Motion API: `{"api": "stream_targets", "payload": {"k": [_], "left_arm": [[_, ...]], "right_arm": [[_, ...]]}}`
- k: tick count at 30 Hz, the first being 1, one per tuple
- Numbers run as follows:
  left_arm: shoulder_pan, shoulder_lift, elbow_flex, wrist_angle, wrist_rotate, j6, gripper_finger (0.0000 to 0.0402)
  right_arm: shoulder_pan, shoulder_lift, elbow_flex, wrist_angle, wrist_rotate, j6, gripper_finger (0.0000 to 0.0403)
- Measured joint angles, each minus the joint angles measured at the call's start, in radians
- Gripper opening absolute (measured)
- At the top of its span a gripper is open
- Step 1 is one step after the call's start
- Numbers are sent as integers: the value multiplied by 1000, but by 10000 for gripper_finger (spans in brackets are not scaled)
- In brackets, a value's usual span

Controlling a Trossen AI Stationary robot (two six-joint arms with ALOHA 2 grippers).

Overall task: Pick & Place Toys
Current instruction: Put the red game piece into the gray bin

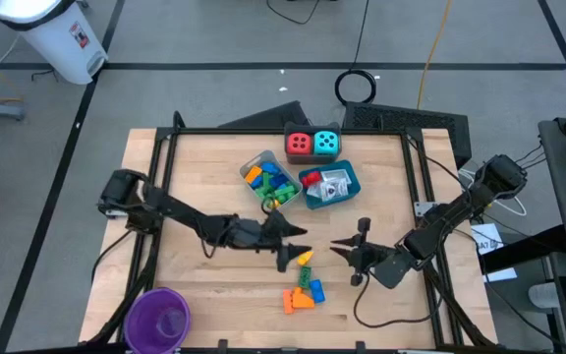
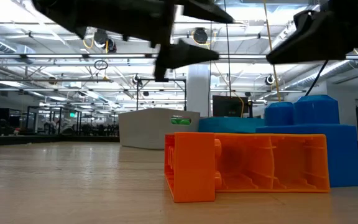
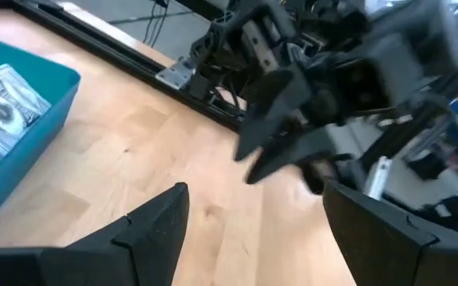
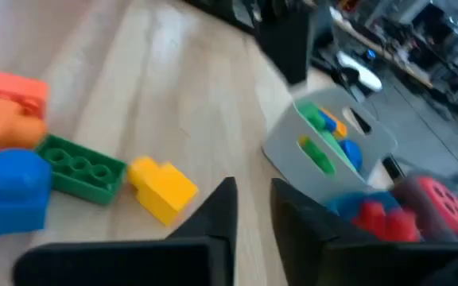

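Observation:
Loose toy bricks lie flat on the wooden table near its front: yellow (image 1: pixel 305 258), green (image 1: pixel 304 275), blue (image 1: pixel 315 290) and orange (image 1: pixel 294 300). My left gripper (image 1: pixel 297 247) hangs open just left of the yellow brick, above the table, with nothing between its fingers (image 3: pixel 157 230). Facing it from the right, my right gripper (image 1: pixel 337 246) is shut and empty; its wrist view shows the yellow brick (image 4: pixel 161 188) ahead. A red die (image 1: pixel 299 144) and a cyan die (image 1: pixel 327 144) stand at the far edge.
A grey tray (image 1: pixel 254 162) of bricks and a blue tray (image 1: pixel 354 184) with white packets sit behind the grippers. A purple cup (image 1: pixel 160 317) stands at the near left corner. The black frame rail (image 1: pixel 155 187) runs along the table's edges. Bare wood lies at the left.

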Motion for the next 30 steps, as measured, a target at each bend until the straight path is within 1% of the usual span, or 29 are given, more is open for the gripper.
{"api": "stream_targets", "payload": {"k": [3, 5, 7, 12, 16, 18, 21, 24, 26, 30], "left_arm": [[2, 67, 71, 0, -16, 39, 296], [9, 99, 110, 3, -10, 57, 296], [16, 109, 125, 1, -4, 56, 296], [41, 90, 134, -21, 82, 57, 296], [80, 20, 134, -158, 117, 57, 296], [100, -18, 135, -249, 117, 61, 296], [126, -45, 134, -336, 117, 71, 296], [142, -56, 134, -364, 118, 95, 296], [150, -63, 133, -373, 118, 130, 296], [189, -64, 114, -366, 121, 135, 296]], "right_arm": [[1, 0, 1, 24, -4, -11, 15], [1, 1, 1, 25, -6, -9, 3], [0, 0, 1, 23, -5, -8, 6], [0, 1, 1, 28, -2, -7, 28], [-21, -1, 1, 35, -5, 43, 43], [-61, -15, 1, 29, -48, 47, 60], [-144, -34, 1, 30, -110, 46, 99], [-245, -60, 1, 40, -161, 35, 147], [-319, -79, 1, 39, -241, 16, 180], [-488, -97, 22, -8, -460, 19, 240]]}}
